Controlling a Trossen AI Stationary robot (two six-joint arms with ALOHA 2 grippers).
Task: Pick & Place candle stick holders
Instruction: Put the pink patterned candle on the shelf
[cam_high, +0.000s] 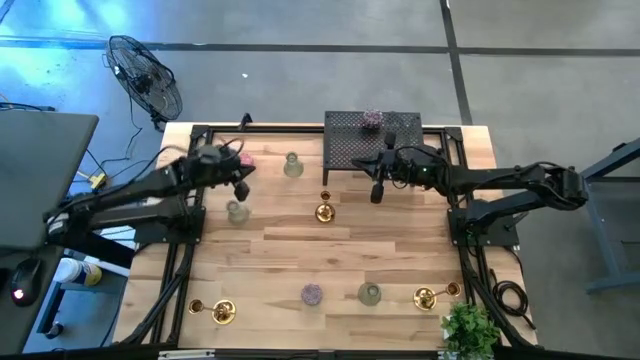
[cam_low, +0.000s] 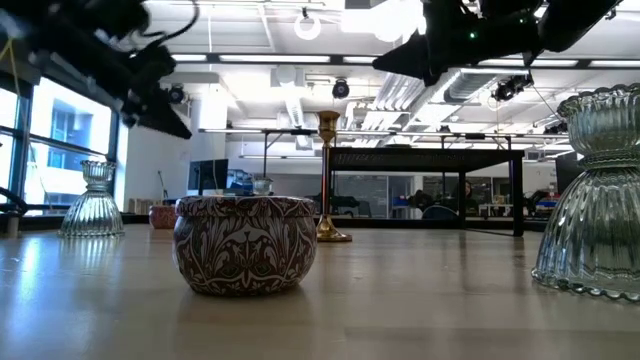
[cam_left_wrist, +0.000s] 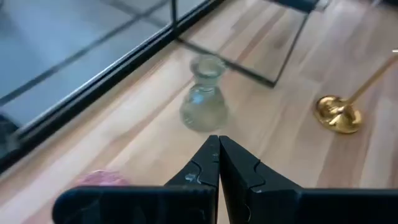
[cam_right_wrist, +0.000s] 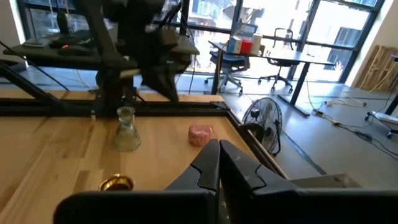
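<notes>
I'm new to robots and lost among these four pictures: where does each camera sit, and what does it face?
High: overhead, straight down on the table; both arms.
Low: at tabletop height, facing the room; arms overhead.
Left wrist: behind the shut left tool, facing a clear glass holder.
Right wrist: behind the shut right tool, facing the fan.
Shared: high and low both show the patterned cup.

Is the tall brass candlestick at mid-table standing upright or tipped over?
Upright. In the low view the tall brass candlestick rises straight from its round base on the wooden table, nothing touching it.
</notes>
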